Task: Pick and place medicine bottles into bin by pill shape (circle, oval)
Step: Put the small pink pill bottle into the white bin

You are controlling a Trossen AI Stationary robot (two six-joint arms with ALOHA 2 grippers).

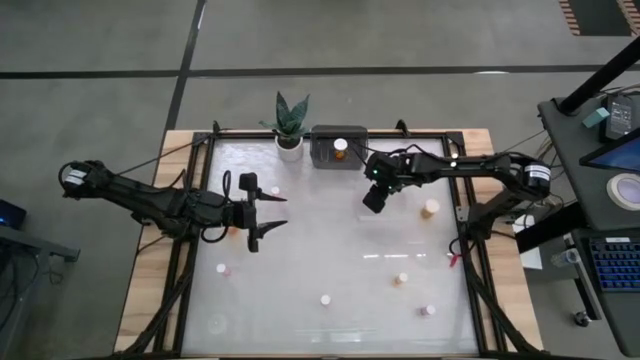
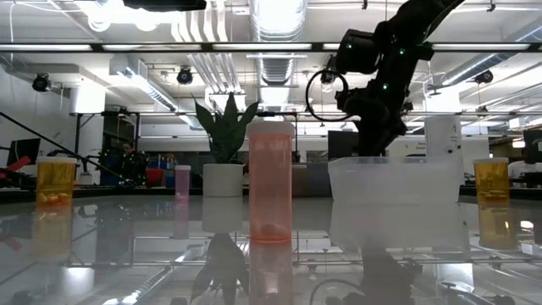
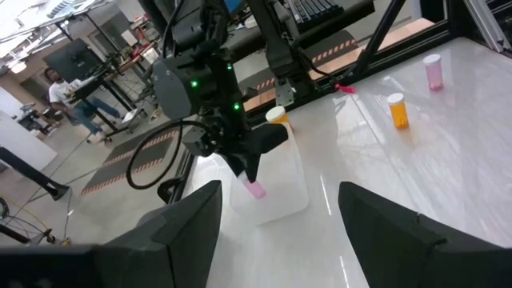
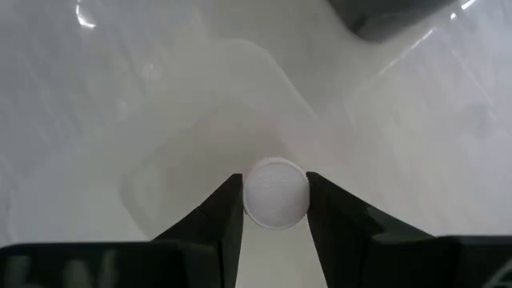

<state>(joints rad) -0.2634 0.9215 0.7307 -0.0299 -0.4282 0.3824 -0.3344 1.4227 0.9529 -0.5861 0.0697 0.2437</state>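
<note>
My right gripper is shut on a small pinkish bottle with a white cap, and holds it over a clear plastic bin. My left gripper is open and empty over the table's left middle. It is high above a small orange bottle without touching it. Other bottles stand upright on their bases on the table: an amber one at the right, another amber one, a pinkish one and white-capped ones. One amber bottle stands in the grey bin. My right gripper pinches the pinkish bottle at its white-capped top end, one finger on each side of the cap. The fingers point down from above. The bottle hangs tilted below them, clear of the table, over the clear bin.
A potted plant stands at the far edge, left of the grey bin. The low view shows a tall pinkish bottle close to the camera and amber bottles at the left and right. A person stands beyond the table.
</note>
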